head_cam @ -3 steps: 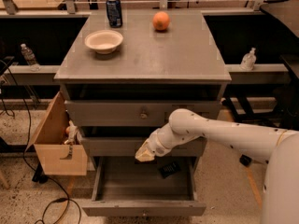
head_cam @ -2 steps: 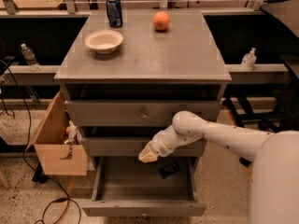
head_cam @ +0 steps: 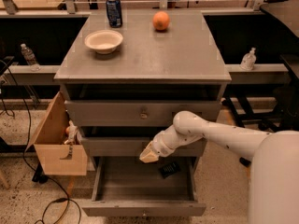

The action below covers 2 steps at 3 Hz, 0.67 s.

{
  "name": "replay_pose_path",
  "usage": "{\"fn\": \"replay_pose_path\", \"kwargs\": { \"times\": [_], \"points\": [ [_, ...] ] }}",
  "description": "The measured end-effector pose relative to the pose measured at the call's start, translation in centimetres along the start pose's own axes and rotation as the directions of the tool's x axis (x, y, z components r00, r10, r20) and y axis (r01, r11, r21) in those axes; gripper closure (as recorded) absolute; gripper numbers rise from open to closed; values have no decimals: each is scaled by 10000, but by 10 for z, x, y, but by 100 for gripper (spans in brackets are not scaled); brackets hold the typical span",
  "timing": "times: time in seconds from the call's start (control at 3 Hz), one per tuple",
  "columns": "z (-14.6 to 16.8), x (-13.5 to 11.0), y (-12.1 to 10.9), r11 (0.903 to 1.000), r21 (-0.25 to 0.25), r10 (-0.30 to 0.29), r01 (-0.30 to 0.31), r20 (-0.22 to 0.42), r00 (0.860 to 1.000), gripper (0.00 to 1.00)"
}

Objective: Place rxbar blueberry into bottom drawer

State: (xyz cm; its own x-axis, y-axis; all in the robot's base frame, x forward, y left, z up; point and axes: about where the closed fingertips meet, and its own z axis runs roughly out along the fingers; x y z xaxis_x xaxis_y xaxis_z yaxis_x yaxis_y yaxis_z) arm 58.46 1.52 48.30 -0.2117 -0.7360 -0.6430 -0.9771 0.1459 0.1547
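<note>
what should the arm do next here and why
Probably lift the pincer up and clear of the bottom drawer: a dark flat bar, likely the rxbar blueberry, lies on the drawer floor beside the pincer, apart from it, so the placing looks done.

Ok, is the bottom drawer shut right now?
No, the bottom drawer is pulled out, with the rxbar blueberry lying inside it and the end effector hanging just above its back part.
</note>
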Motion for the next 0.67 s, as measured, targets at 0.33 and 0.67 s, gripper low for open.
{"fn": "replay_pose_path", "kwargs": {
  "times": [0.33, 0.67],
  "points": [
    [-9, 7, -2, 9997, 217, 136, -135, -57, 9999, 100],
    [-26, 14, -3, 9978, 602, 284, -275, -136, 9995, 100]
  ]
}}
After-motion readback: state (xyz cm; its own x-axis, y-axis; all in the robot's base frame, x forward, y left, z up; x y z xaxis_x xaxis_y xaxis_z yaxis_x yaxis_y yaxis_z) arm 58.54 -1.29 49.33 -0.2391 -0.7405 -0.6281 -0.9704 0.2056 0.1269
